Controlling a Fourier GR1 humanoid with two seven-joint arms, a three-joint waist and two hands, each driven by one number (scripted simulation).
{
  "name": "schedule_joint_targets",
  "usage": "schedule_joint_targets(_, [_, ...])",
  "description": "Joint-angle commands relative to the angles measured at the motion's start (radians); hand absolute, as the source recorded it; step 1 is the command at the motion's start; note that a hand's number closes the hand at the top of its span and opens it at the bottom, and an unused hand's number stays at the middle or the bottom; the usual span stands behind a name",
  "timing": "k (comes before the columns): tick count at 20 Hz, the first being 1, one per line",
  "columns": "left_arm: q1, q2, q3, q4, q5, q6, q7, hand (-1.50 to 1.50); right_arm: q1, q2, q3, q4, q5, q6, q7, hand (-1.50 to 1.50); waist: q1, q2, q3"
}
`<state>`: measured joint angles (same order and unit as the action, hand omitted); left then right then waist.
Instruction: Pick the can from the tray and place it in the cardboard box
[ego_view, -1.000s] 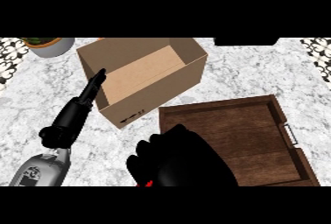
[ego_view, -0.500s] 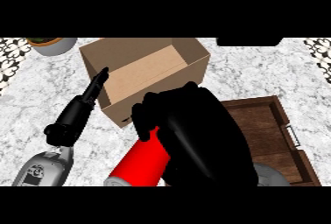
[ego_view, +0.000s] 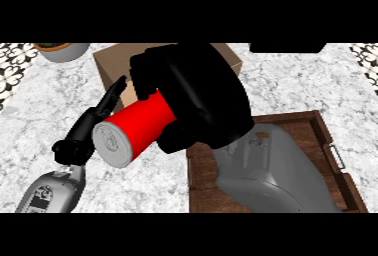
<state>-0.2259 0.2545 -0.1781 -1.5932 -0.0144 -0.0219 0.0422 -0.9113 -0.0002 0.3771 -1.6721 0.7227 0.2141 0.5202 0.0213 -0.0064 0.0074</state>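
Observation:
A red can (ego_view: 136, 129) with a silver lid lies tilted in my right hand (ego_view: 196, 95), whose fingers curl round it. Hand and can hang above the front of the cardboard box (ego_view: 111, 62), which sits at the back left and is mostly hidden behind them. The brown wooden tray (ego_view: 328, 150) lies at the right, partly covered by my grey right forearm. My left hand (ego_view: 92, 125) stays at the left with straight fingers pointing up toward the box's left side, holding nothing.
A grey pot (ego_view: 63, 50) with a plant stands at the back left corner. The counter (ego_view: 295, 80) is white marble, with patterned tiles at both far edges.
My right hand has risen off the tray with the red can and moved back and left, over the box. The left hand has stayed put.

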Motion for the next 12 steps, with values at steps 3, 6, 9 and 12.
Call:
schedule_joint_targets(3, [0.056,-0.024,-0.033,0.011,0.037,-0.059,0.032,0.00,-0.085,0.000,0.013,0.233,0.006,-0.159,-0.035,1.50,0.006,0.011,-0.008])
schedule_joint_targets(6, [-0.018,-0.042,-0.020,0.059,0.013,-0.035,0.077,0.00,-0.158,0.000,-0.020,0.358,0.046,-0.182,-0.101,1.50,-0.001,0.014,-0.008])
schedule_joint_targets(9, [0.002,-0.054,-0.046,0.049,-0.003,-0.047,0.040,0.00,-0.198,0.000,-0.068,0.495,0.068,-0.204,-0.183,1.50,0.001,0.016,-0.008])
schedule_joint_targets(12, [-0.010,-0.038,-0.011,0.078,-0.005,-0.050,0.029,0.00,-0.248,0.000,0.005,0.616,0.074,-0.275,-0.182,1.50,0.013,0.018,-0.009])
